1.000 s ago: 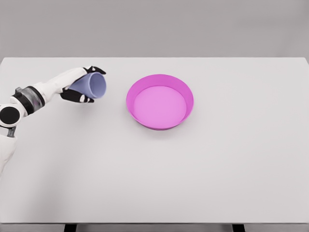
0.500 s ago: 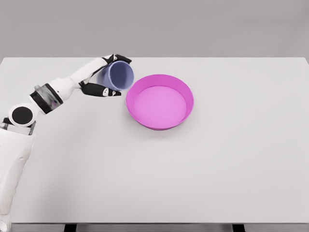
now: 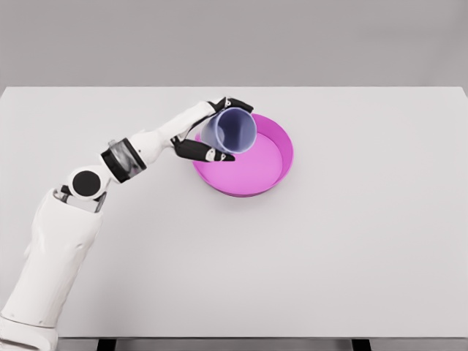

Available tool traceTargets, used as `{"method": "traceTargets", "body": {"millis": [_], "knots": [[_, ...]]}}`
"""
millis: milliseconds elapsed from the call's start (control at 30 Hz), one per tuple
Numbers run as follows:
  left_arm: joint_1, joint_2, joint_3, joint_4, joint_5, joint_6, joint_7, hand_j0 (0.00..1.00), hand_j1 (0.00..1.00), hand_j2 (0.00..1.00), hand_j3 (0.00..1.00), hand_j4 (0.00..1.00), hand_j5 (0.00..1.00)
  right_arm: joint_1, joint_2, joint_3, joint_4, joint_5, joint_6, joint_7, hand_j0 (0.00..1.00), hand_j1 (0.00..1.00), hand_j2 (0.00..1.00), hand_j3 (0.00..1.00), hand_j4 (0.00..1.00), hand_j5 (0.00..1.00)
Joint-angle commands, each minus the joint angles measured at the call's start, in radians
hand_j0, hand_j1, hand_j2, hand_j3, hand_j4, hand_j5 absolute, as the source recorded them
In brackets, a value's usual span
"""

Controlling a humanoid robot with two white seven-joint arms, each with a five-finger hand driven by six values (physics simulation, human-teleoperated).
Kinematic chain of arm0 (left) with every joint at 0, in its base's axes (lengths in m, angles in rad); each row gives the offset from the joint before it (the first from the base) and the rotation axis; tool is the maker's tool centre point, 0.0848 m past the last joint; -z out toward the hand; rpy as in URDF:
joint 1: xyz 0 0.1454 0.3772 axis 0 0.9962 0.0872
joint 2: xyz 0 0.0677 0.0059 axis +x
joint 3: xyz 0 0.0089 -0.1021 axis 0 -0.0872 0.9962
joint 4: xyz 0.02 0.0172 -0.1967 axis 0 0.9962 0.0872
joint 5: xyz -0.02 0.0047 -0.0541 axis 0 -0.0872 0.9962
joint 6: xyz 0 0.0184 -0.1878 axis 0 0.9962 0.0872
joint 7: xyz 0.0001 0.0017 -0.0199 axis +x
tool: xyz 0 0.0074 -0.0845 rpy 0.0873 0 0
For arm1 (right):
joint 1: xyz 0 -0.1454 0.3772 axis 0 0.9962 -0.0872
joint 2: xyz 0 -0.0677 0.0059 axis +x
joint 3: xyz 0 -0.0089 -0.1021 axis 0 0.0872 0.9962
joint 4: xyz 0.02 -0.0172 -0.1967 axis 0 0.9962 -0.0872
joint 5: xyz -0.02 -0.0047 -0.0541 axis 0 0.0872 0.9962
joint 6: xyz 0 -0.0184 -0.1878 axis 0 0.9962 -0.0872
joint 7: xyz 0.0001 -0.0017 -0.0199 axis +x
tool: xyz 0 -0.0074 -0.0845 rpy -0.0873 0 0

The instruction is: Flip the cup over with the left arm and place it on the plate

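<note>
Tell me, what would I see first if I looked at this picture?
Probably the bright pink plate, near the middle of the white table. Next is the robot's long white left arm, reaching in from the lower left. Its left hand holds a pale purple cup, tipped on its side with the opening facing the camera, above the plate's left edge.

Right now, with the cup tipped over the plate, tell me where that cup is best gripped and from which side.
Grip the cup around its tapered side wall, coming from the left as the left hand does now. The open mouth tilts toward the camera and right, over the pink plate, so the wall behind the rim is the free, wrappable part; that probably keeps the fingers clear when setting it down.
</note>
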Motion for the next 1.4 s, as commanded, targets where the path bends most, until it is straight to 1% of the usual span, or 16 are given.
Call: {"method": "traceTargets", "body": {"millis": [0, 33, 100, 133, 233, 333, 467, 533, 567, 633, 733, 933, 1067, 1233, 1267, 1367], "knots": [[0.000, -0.019, -0.029, 0.023, 0.009, 0.002, 0.001, 0.74, 0.74, 0.74, 0.74, 0.74, 0.74, 0.000, 0.000, 0.000, -0.001, 0.000, 0.000, 0.000, 1.00, 1.00, 1.00, 1.00, 1.00, 1.00], [0.000, -0.021, -0.051, 0.029, 0.009, 0.001, 0.001, 0.74, 0.74, 0.74, 0.74, 0.74, 0.74, 0.000, 0.000, 0.000, -0.001, 0.000, 0.000, 0.000, 1.00, 1.00, 1.00, 1.00, 1.00, 1.00], [-0.002, -0.042, -0.089, 0.081, 0.031, -0.001, 0.001, 0.74, 0.74, 0.74, 0.74, 0.74, 0.74, 0.000, 0.000, 0.000, 0.000, 0.000, 0.000, 0.000, 1.00, 1.00, 1.00, 1.00, 1.00, 1.00], [-0.005, -0.056, -0.094, 0.104, 0.041, -0.001, 0.001, 0.74, 0.74, 0.74, 0.74, 0.74, 0.74, 0.000, 0.000, 0.000, 0.000, 0.000, 0.000, 0.000, 1.00, 1.00, 1.00, 1.00, 1.00, 1.00], [-0.023, -0.078, -0.092, 0.126, 0.051, 0.004, 0.001, 0.75, 0.75, 0.75, 0.75, 0.75, 0.75, 0.000, 0.000, 0.000, -0.001, 0.000, 0.000, 0.000, 1.00, 1.00, 1.00, 1.00, 1.00, 1.00], [-0.037, -0.095, -0.087, 0.201, 0.137, 0.004, 0.001, 0.75, 0.75, 0.75, 0.75, 0.75, 0.75, 0.000, 0.000, 0.000, 0.000, 0.000, 0.000, 0.000, 1.00, 1.00, 1.00, 1.00, 1.00, 1.00], [-0.049, -0.108, -0.087, 0.221, 0.160, 0.010, 0.001, 0.75, 0.75, 0.75, 0.75, 0.75, 0.75, 0.000, 0.000, 0.000, 0.000, 0.000, 0.000, 0.000, 1.00, 1.00, 1.00, 1.00, 1.00, 1.00], [-0.067, -0.130, -0.081, 0.261, 0.170, 0.011, 0.001, 0.75, 0.75, 0.75, 0.75, 0.75, 0.75, 0.000, 0.000, 0.000, -0.001, 0.000, -0.001, 0.000, 1.00, 1.00, 1.00, 1.00, 1.00, 1.00], [-0.071, -0.133, -0.078, 0.285, 0.190, 0.008, 0.001, 0.75, 0.75, 0.75, 0.75, 0.75, 0.75, 0.000, 0.000, 0.000, 0.000, 0.000, -0.001, 0.000, 1.00, 1.00, 1.00, 1.00, 1.00, 1.00], [-0.071, -0.135, -0.077, 0.302, 0.244, 0.005, 0.001, 0.75, 0.75, 0.75, 0.75, 0.75, 0.75, 0.000, 0.000, 0.000, 0.000, 0.000, 0.000, 0.000, 1.00, 1.00, 1.00, 1.00, 1.00, 1.00], [-0.072, -0.148, -0.074, 0.360, 0.255, 0.001, 0.001, 0.75, 0.75, 0.75, 0.75, 0.75, 0.75, 0.000, 0.000, 0.000, 0.000, 0.000, 0.000, 0.000, 1.00, 1.00, 1.00, 1.00, 1.00, 1.00], [-0.077, -0.161, -0.067, 0.371, 0.247, 0.001, 0.001, 0.76, 0.76, 0.76, 0.76, 0.76, 0.76, 0.000, 0.000, 0.000, -0.001, 0.000, 0.000, 0.000, 1.00, 1.00, 1.00, 1.00, 1.00, 1.00], [-0.080, -0.179, -0.067, 0.414, 0.242, 0.001, 0.001, 0.77, 0.77, 0.77, 0.77, 0.77, 0.77, 0.000, 0.000, 0.000, 0.000, 0.000, 0.000, 0.000, 1.00, 1.00, 1.00, 1.00, 1.00, 1.00], [-0.080, -0.187, -0.066, 0.437, 0.256, -0.001, 0.001, 0.77, 0.77, 0.77, 0.77, 0.77, 0.77, 0.000, 0.000, 0.000, -0.001, 0.000, 0.000, 0.000, 1.00, 1.00, 1.00, 1.00, 1.00, 1.00], [-0.080, -0.187, -0.066, 0.437, 0.255, -0.003, 0.001, 0.78, 0.78, 0.78, 0.78, 0.78, 0.78, 0.000, 0.000, 0.000, -0.001, 0.000, 0.000, 0.000, 1.00, 1.00, 1.00, 1.00, 1.00, 1.00], [-0.080, -0.187, -0.067, 0.437, 0.249, -0.001, 0.001, 1.00, 1.00, 1.00, 1.00, 1.00, 1.00, 0.000, 0.000, 0.000, 0.000, 0.000, 0.000, 0.000, 1.00, 1.00, 1.00, 1.00, 1.00, 1.00]]}}
